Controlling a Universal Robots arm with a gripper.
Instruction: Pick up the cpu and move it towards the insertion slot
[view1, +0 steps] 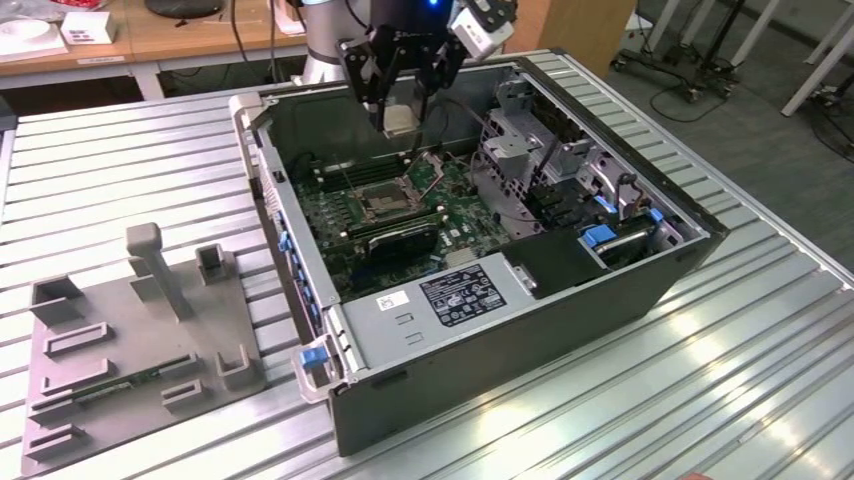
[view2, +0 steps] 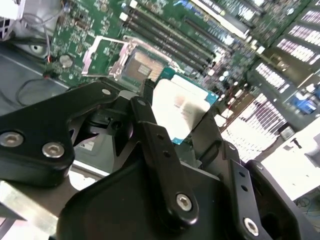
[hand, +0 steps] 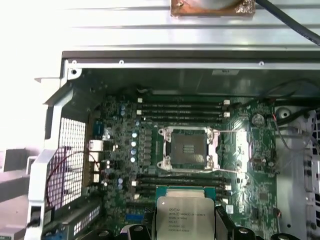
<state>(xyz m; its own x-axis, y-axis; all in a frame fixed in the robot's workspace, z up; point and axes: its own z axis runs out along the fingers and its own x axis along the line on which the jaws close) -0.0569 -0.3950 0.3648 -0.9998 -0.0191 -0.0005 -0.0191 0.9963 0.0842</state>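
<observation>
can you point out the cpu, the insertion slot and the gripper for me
cpu (hand: 186, 219): first wrist view, on its silvery metal top.
insertion slot (hand: 188, 148): first wrist view, on its dark centre.
gripper (view1: 399, 122): exterior view, between its fingertips, closed on the cpu.

cpu (hand: 186, 216): silvery top, teal rim | insertion slot (hand: 188, 148): silvery frame, dark centre | end effector (view2: 172, 122): black

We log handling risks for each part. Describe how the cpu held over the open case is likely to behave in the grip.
The cpu looks like a thin, flat, rigid plate, so it probably won't flex. Its smooth metal top suggests it could slip, since the gripper holds it only by the edges. It seems light, and likely fragile if dropped onto the motherboard near the insertion slot.
</observation>
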